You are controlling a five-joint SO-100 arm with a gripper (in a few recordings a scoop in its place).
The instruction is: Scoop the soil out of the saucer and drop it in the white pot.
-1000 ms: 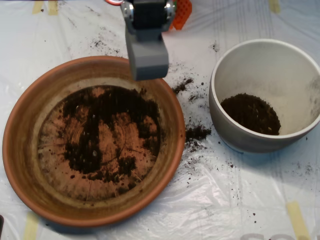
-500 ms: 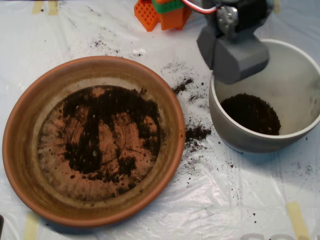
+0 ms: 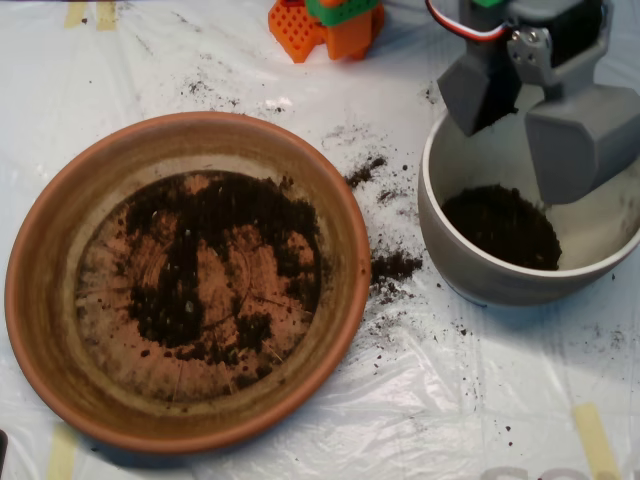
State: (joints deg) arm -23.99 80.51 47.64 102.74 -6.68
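The terracotta saucer lies at the left, with a thin layer of dark soil smeared over its flat bottom. At the right stands the white pot, holding a mound of soil inside. My grey scoop hangs over the pot's back rim, its two shells spread apart and open, with dark soil clinging to the inner side of the left one.
Spilled soil crumbs lie on the white plastic sheet between saucer and pot, and more is scattered near the back. An orange and green block sits at the top edge. Yellow tape strips mark the sheet's corners.
The scoop swung from the saucer's back rim rightward to above the pot, and its shells have now opened apart.
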